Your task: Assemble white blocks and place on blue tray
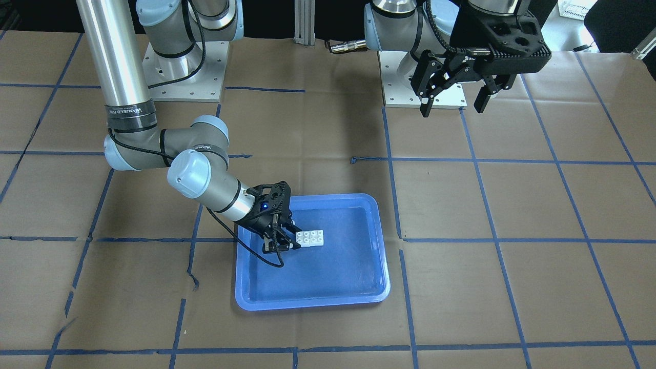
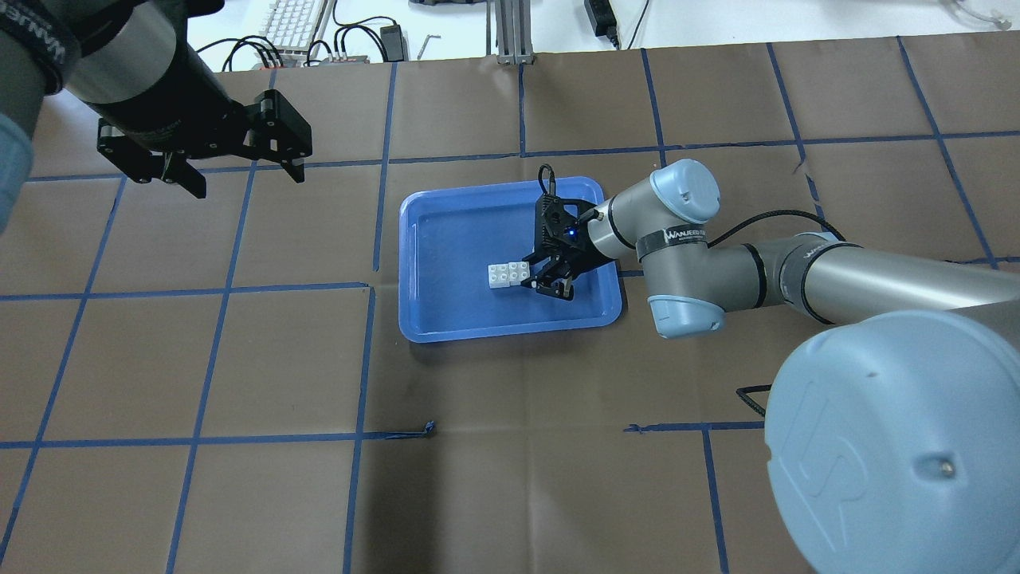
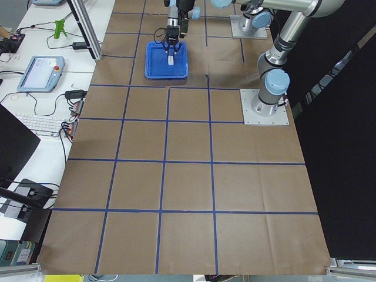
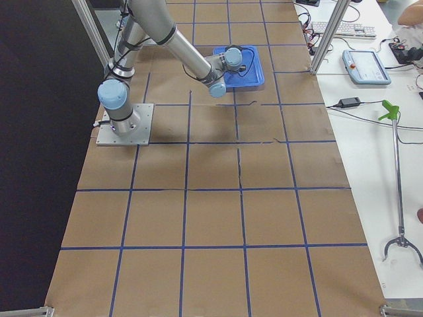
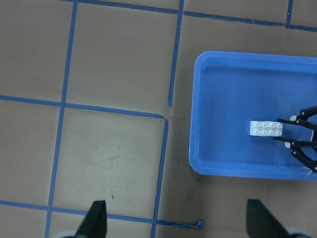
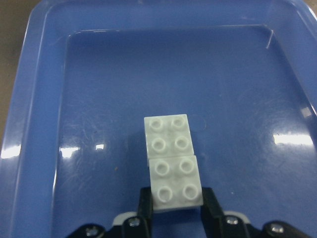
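The two white blocks [image 1: 310, 239] lie end to end as one piece on the base of the blue tray [image 1: 307, 302], studs up, also seen from overhead [image 2: 508, 275] and in the left wrist view [image 5: 266, 129]. My right gripper [image 1: 293, 237] reaches low into the tray. In the right wrist view its fingers [image 6: 144, 206] press against both sides of the near block [image 6: 176, 181], with the far block [image 6: 168, 136] sticking out ahead. My left gripper [image 2: 247, 179] is open and empty, held high and well away from the tray [image 2: 510, 331].
The table is brown paper with a grid of blue tape lines. Both arm bases [image 1: 187, 72] stand at the robot's edge. A keyboard and cables [image 2: 295, 24] lie beyond the far edge. The tray holds only the blocks.
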Robot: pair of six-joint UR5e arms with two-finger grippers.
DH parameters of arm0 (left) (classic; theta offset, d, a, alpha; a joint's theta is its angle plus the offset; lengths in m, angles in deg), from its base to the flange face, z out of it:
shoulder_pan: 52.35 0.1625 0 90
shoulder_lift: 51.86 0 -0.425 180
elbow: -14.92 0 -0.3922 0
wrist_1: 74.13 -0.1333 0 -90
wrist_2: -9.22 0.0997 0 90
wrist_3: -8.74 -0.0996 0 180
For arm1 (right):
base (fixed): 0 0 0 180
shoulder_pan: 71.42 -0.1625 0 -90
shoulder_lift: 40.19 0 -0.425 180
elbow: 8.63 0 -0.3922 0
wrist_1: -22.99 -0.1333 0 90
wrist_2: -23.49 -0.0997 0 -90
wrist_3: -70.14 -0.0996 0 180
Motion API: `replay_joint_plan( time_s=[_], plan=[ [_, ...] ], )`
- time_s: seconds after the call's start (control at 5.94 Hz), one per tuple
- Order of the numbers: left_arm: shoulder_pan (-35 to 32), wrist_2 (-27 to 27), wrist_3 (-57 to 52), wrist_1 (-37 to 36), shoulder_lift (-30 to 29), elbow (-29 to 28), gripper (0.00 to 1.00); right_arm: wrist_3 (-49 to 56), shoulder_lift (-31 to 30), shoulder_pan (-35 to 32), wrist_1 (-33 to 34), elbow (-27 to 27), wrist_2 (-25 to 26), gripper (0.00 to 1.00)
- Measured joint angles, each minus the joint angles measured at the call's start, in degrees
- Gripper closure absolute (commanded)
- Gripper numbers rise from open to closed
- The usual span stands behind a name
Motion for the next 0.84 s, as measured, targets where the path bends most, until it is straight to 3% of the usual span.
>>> replay_joint_plan(
  time_s=[0.84],
  plan=[
    [0.0, -0.1, -0.3, 1.6, 0.1, -0.4, 0.01, 0.2, 0.0, 0.0, 0.3, -0.5, -0.1, 0.61]
  ],
)
